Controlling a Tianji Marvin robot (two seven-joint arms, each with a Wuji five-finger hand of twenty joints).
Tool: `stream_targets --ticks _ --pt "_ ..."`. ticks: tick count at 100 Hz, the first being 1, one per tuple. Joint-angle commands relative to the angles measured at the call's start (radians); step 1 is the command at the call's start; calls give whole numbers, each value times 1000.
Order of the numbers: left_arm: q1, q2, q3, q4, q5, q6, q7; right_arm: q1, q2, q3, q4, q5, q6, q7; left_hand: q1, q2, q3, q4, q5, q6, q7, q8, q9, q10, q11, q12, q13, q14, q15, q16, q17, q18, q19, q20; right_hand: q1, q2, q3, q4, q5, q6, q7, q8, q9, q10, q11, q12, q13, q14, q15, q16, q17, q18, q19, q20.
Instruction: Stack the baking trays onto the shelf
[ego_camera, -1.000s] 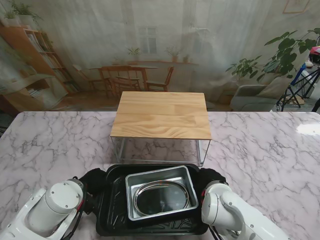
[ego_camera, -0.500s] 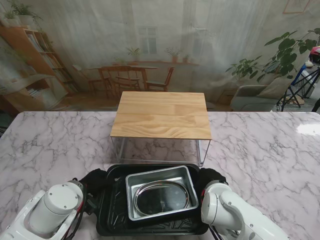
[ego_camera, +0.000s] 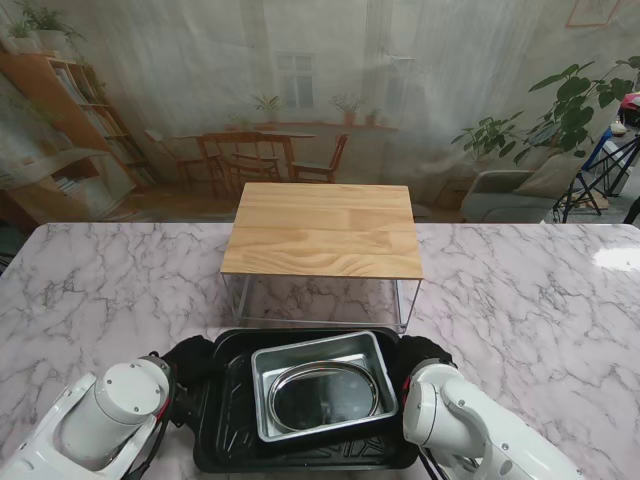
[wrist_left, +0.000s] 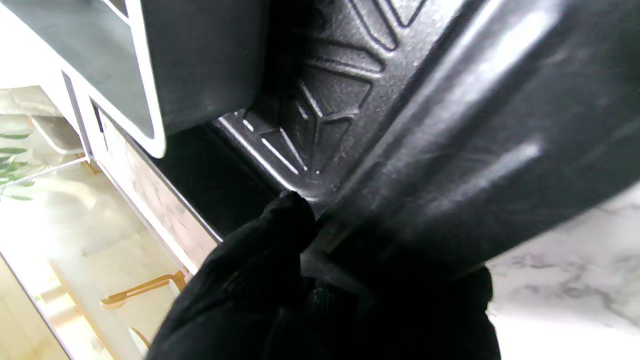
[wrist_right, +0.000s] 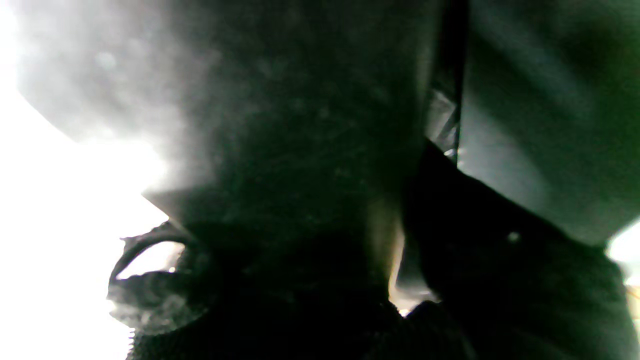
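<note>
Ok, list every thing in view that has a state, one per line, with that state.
black tray: on the table, gripped at both ends, holds the other trays.
silver tray: nested upright in the black tray.
oval dish: lying inside the silver tray.
shelf: wooden top bare.
left hand: shut on the black tray's left rim.
right hand: shut on its right rim.

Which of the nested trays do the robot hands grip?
The black tray, the largest and outermost. Both gloved robot hands clasp its side rims; the silver tray and oval dish only sit inside it.
</note>
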Motion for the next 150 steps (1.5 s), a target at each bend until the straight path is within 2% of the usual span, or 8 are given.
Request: stream_targets --ticks 1,14,20,25,44,75,106,150 --pt "27 -28 17 -12 -34 -13 -19 -37 -17 -8 -15 13 -23 19 89 39 207 6 291 -245 102 25 28 -49 16 -1 18 52 33 17 34 -35 27 6 221 18 316 53 110 -280 -44 -11 19 5 18 18 39 38 73 0 49 -118 103 13" --pt "45 -36 -4 -45 -68 -34 0 -65 -21 24 -50 24 -49 12 88 37 220 1 362 -235 105 35 59 -42 15 2 36 62 38 18 53 -11 36 6 221 9 328 45 134 -282 -47 -3 24 2 16 25 39 33 86 7 51 -131 113 20" --pt "55 -39 -13 -62 -85 -40 5 -76 -22 36 -65 29 -57 12 89 37 225 0 371 -230 96 36 62 -37 14 3 39 63 40 18 58 -7 38 5 222 6 330 43 141 -284 -48 -1 23 1 15 26 40 31 89 8 53 -135 115 22" --pt "64 -43 -20 -76 -98 -48 17 -83 -22 45 -77 33 -64 12 89 34 231 0 382 -223 90 38 69 -29 16 6 40 90 46 21 64 1 43 5 223 1 334 39 148 -286 -50 1 22 -3 12 29 40 25 100 14 55 -150 122 27" --pt "92 -50 -52 -127 -149 -66 29 -115 -26 80 -123 51 -89 9 89 24 248 -6 406 -211 80 54 84 -13 28 28 56 95 70 29 87 18 67 7 229 -17 346 31 164 -292 -50 9 11 -19 -4 24 41 14 118 24 59 -176 136 39" --pt "99 -46 -71 -165 -170 -66 11 -173 -25 145 -212 75 -135 25 89 10 266 -10 427 -202 73 79 103 1 38 56 76 106 96 34 113 34 93 4 234 -39 371 25 180 -290 -60 15 14 -26 -10 16 41 6 140 37 62 -196 153 52" --pt "99 -45 -75 -197 -188 -61 1 -211 -25 188 -273 99 -163 31 88 2 278 -10 447 -207 85 99 119 -7 57 85 95 106 125 39 140 40 122 0 238 -53 387 22 193 -291 -67 24 22 -29 -5 19 42 1 149 42 65 -203 162 60" --pt "130 -23 -136 -297 -182 -75 -76 -254 -14 244 -378 84 -214 89 89 -8 294 -13 449 -202 94 113 130 -1 62 109 110 114 149 45 159 47 152 -8 238 -58 395 19 200 -290 -83 38 21 -32 -9 19 41 -6 155 45 66 -209 168 66"
